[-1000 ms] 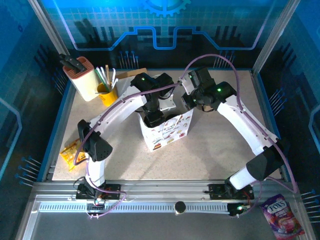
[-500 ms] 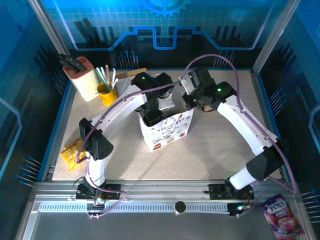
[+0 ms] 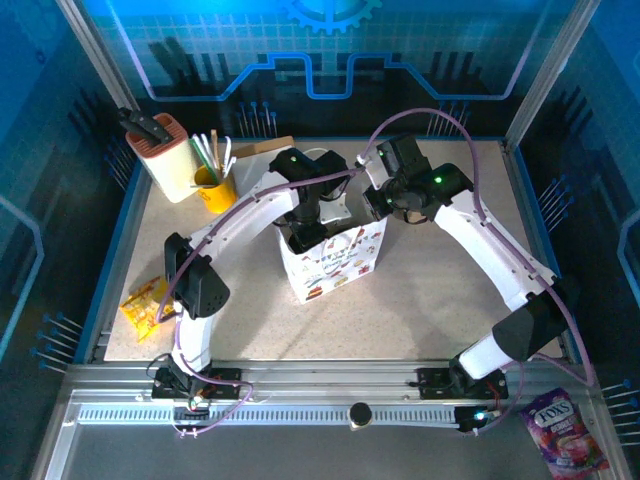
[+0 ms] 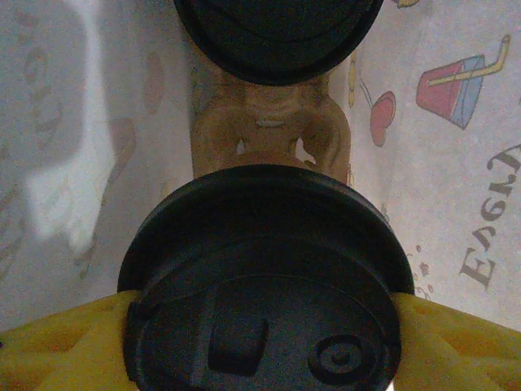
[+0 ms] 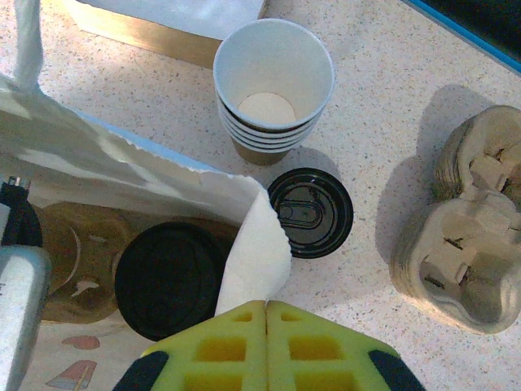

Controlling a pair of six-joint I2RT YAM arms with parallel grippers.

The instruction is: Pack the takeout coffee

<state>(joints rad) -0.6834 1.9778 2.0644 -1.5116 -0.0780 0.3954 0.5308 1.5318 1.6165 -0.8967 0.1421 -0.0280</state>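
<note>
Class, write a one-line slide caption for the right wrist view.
The right end effector pinches the paper bag open; a lidded cup sits inside.

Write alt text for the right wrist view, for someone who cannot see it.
The right gripper, shut, pinches the rim of a white paper bag holding a black-lidded cup in a pulp carrier. On the table beside the bag sit stacked empty cups, a loose black lid and stacked carriers.

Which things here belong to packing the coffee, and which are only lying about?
For the job: lidded cups, paper bag, carrier inside it, stacked empty cups, loose lid, spare carriers.
Lying about: knife block, yellow pot of sticks, snack packet, sweets bag.
</note>
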